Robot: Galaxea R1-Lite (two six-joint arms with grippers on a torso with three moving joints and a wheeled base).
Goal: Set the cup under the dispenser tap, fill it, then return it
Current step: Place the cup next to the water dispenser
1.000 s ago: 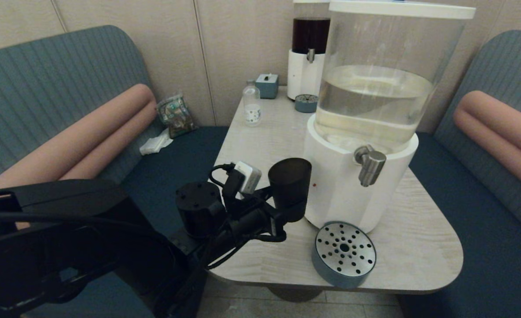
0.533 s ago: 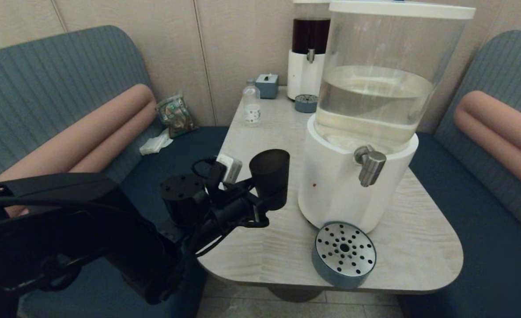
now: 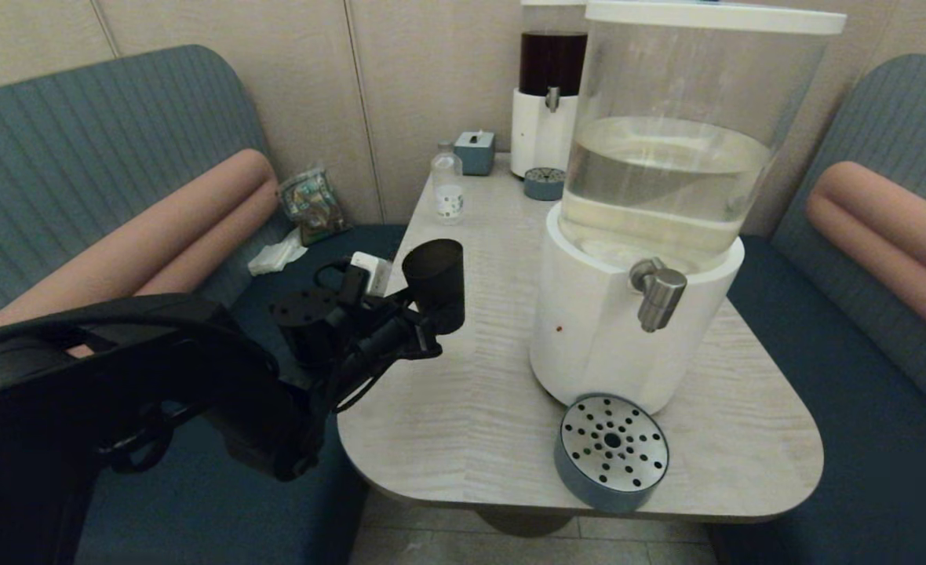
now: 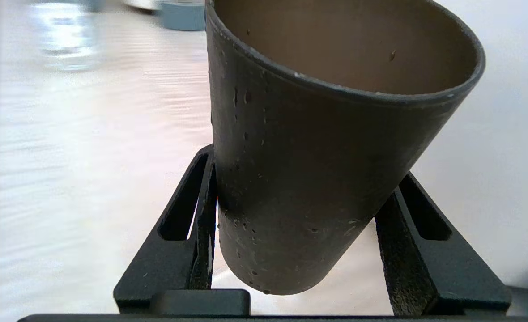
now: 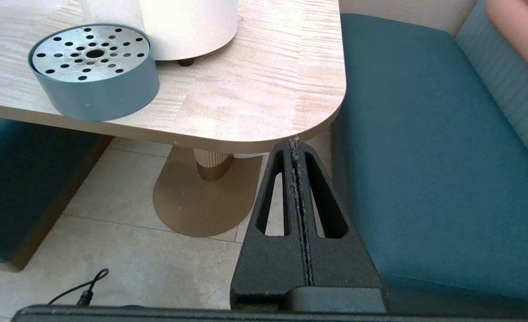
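The head view is dim and warm-toned, with soft glare on the big clear plastic tank of pale liquid and straight edges bowing toward the frame borders. The left wrist view is bright, nearly washed out; the pale wood-grain table looks blurred, perhaps from motion. The right wrist view is evenly lit and sharp.

Cup in my grip, tap standing apart.

My left gripper is clamped on the lower body of the cup, a dark matte tapered tumbler, rim up and slightly tilted, above the table's left edge. The dispenser tap, a stubby brushed-silver spout with its nozzle pointing down, sits well apart to the cup's right.
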